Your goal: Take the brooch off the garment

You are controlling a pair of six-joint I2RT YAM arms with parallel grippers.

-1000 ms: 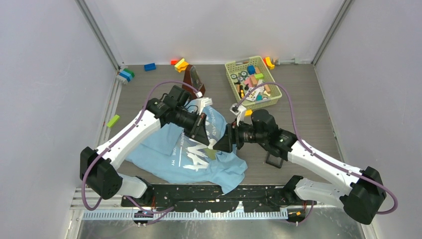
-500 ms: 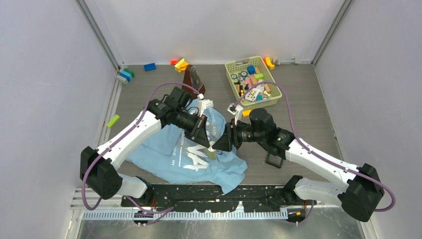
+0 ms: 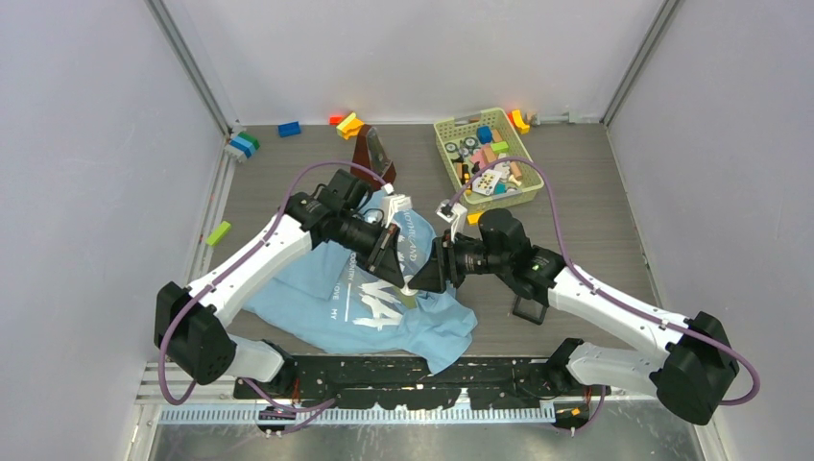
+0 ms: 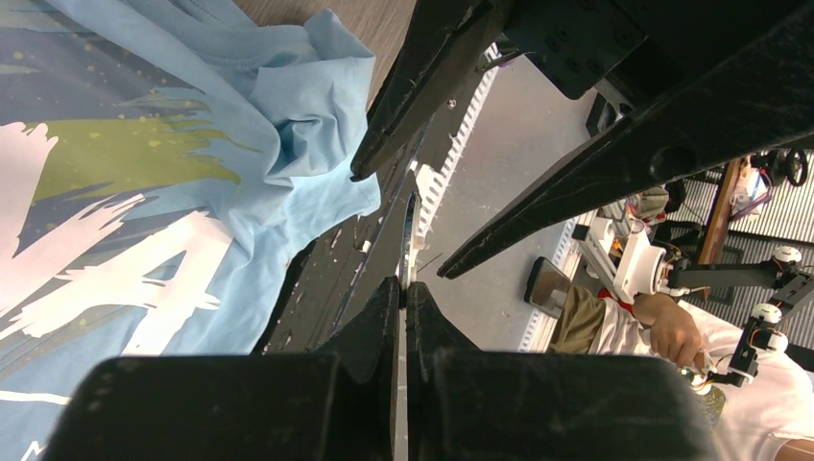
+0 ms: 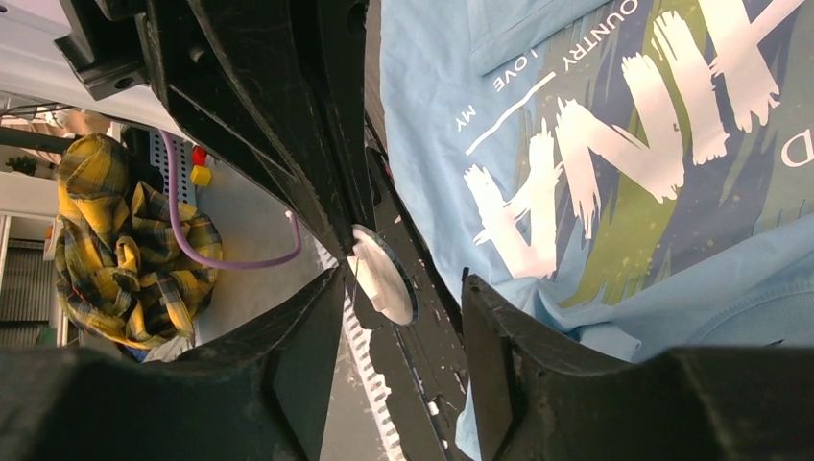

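Note:
The garment [image 3: 326, 298], a light blue T-shirt with a white and navy print, lies crumpled on the table between the arms. It also shows in the left wrist view [image 4: 192, 125] and the right wrist view [image 5: 576, 144]. My left gripper [image 3: 403, 277] is shut on the brooch [image 5: 382, 274], a small round white disc with a thin wire pin, and holds it above the shirt. In the left wrist view the brooch [image 4: 409, 226] is a thin edge sticking out of the shut left gripper [image 4: 403, 288]. My right gripper [image 3: 428, 279] faces it, and in its own view the right gripper [image 5: 403, 288] is open, a jaw on each side of the disc, not touching it.
A yellow-green basket [image 3: 443, 144] of toys stands at the back right. A brown object [image 3: 370, 149] and loose blocks lie at the back. An orange block [image 3: 477, 217] is by the right arm, a small black square tray [image 3: 528, 309] under it, a green block [image 3: 218, 232] at the left.
My right gripper has hardly moved and is still close to the left gripper and the disc. The left gripper has hardly moved and still holds the disc.

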